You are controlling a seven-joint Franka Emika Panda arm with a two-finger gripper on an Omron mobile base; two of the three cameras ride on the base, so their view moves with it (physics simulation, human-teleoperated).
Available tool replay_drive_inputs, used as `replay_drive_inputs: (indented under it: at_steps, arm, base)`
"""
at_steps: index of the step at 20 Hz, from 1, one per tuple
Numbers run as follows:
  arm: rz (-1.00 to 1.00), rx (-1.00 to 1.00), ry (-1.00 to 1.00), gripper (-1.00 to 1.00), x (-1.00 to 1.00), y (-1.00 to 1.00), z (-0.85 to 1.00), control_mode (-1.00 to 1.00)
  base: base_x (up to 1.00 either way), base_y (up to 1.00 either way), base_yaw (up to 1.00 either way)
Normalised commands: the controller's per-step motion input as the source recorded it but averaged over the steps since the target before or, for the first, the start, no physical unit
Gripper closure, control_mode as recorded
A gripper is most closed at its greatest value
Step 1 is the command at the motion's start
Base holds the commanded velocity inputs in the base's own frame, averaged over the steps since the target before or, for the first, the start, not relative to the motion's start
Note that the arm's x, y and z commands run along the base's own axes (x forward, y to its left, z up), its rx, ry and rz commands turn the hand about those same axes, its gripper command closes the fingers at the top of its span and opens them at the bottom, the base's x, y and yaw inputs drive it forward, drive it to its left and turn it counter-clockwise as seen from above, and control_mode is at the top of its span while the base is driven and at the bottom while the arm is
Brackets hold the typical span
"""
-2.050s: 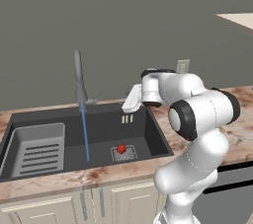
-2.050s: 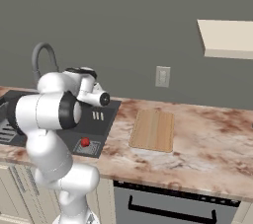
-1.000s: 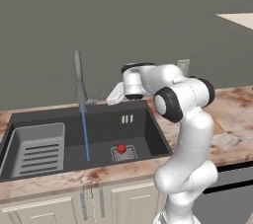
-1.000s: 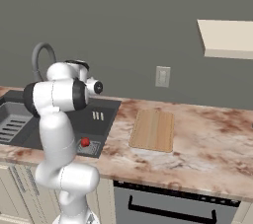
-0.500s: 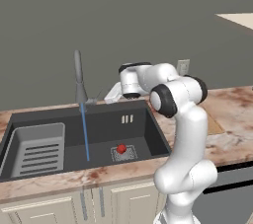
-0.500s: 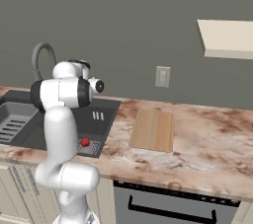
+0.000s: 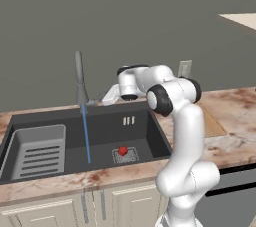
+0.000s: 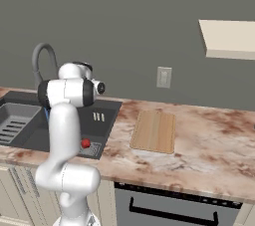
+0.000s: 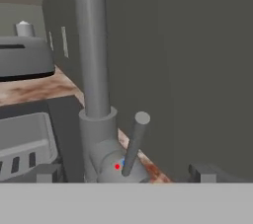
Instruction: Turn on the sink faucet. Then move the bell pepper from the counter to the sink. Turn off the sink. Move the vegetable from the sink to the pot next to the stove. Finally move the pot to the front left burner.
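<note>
The pincer (image 9: pixel 122 172) hangs spread wide and empty, its two dark tips flanking the base of the tall thin grey metal faucet (image 7: pixel 80 82), whose small side lever (image 9: pixel 134 141) stands just ahead between them. A blue stream (image 7: pixel 86 133) runs into the dark grey rectangular sink (image 7: pixel 102 127). Risk, as judged: the open tips may slide past the thin lever or strike the spout, leaving water running. The small glossy red bell pepper (image 7: pixel 123 150) lies on the drain grate, below and well apart from the pincer. Count: one faucet, one lever, one pepper, one sink, one wooden board (image 8: pixel 154 131) on the pinkish marble surface (image 8: pixel 209 140).
</note>
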Motion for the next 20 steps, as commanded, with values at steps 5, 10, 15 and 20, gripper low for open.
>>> replay_drive_inputs:
  at_steps: [5,10,15,20]
  arm:
    - [0.06,0.03,0.00,-1.00,0.28,0.22,-0.11,-1.00]
    - [0.06,0.02,0.00,-1.00,0.27,0.19,-0.10,-1.00]
    - [0.06,0.02,0.00,-1.00,0.26,0.15,-0.12,-1.00]
    - [0.06,0.01,0.00,-1.00,0.18,0.17,-0.07,-1.00]
  base:
    - [0.00,0.00,0.00]
    - [0.00,0.00,0.00]
    - [0.00,0.00,0.00]
    - [0.00,0.00,0.00]
